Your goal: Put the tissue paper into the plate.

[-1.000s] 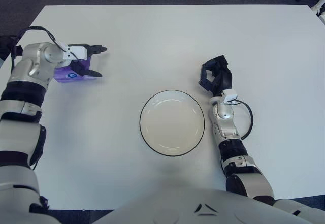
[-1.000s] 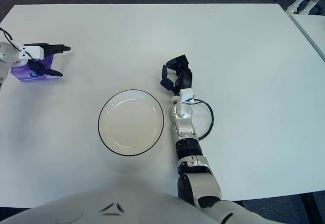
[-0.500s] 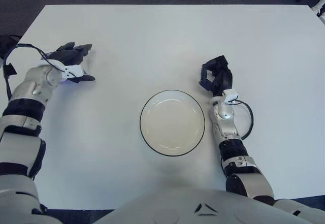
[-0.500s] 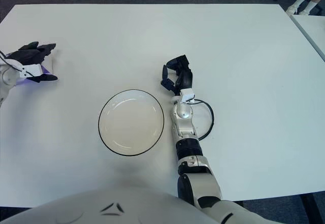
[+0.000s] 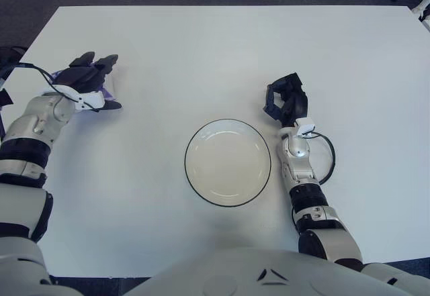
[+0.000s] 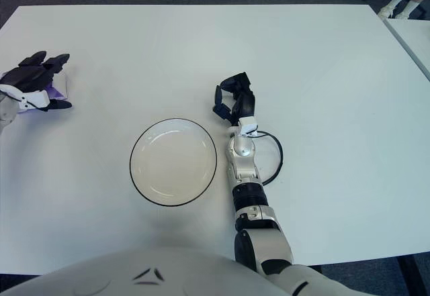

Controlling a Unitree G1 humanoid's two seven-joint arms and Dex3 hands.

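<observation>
Left hand (image 5: 91, 81) spread flat over small purple tissue paper packet (image 5: 107, 93) at table's left edge, well apart from round white black-rimmed plate (image 5: 228, 162); right eye view cuts off wrist. Lower and flatter than 1 s ago. Right hand (image 5: 285, 99) curled, empty, just right of plate.

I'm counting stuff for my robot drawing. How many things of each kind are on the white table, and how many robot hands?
Purple tissue paper packs, under the left hand: 1
Round white plates with a dark rim: 1
Black three-finger robot hands, left hand and right hand: 2
Total: 4
</observation>
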